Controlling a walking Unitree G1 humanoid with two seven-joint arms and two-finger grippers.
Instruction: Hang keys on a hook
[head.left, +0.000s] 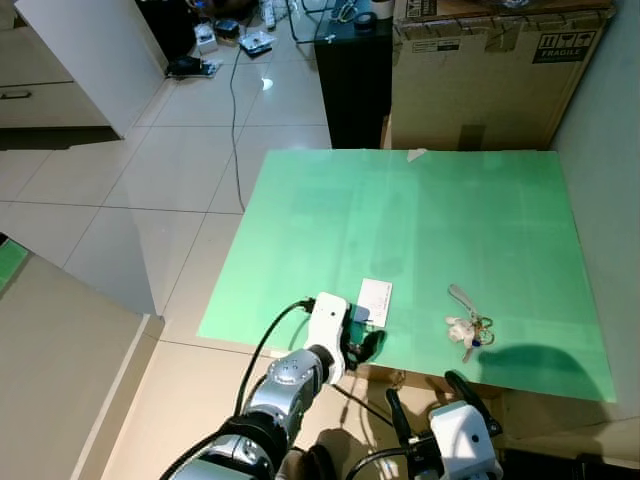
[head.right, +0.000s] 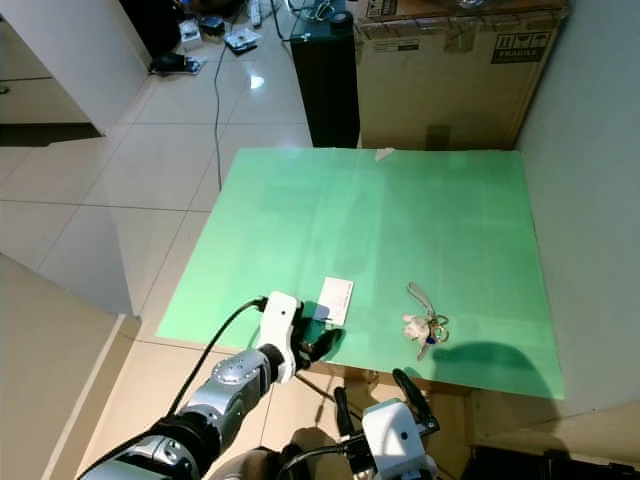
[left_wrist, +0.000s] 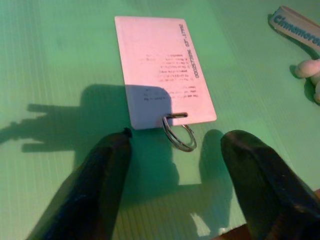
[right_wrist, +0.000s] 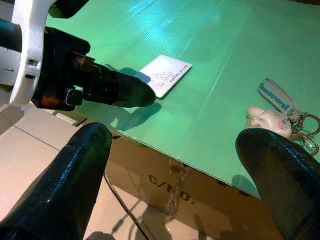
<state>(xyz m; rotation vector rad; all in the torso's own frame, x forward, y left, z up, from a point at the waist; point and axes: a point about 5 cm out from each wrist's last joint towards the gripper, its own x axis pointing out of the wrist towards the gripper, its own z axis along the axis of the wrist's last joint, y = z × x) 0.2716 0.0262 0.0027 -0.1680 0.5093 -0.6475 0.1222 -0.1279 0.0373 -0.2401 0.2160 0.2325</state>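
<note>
Nearest the head camera, the right gripper (head.left: 440, 395) is seen below the near edge of the green board (head.left: 420, 220), its two black fingers spread wide with nothing between them. Beneath that edge a brown box (right_wrist: 165, 187) with printed letters is made out in the right wrist view. The left gripper (head.left: 362, 345) is held just over the board's near edge, its fingers (left_wrist: 100, 170) parted and empty, one on either side of a small metal ring (left_wrist: 179, 132) without touching it. That ring is threaded through the near end of a white card (head.left: 375, 300), which lies flat on the board. To the right of the card, well apart from it, the keys (head.left: 468, 328) are found lying on the board: a bunch with a white plush charm (right_wrist: 269, 120), a light blue strap (right_wrist: 277, 97) and rings (right_wrist: 306, 131). Neither gripper touches them. Beyond the board's far edge a black cabinet (head.left: 352, 85) and a large carton (head.left: 490, 80) are stood on the tiled floor (head.left: 120, 210), across which a cable (head.left: 236, 120) is trailed.
</note>
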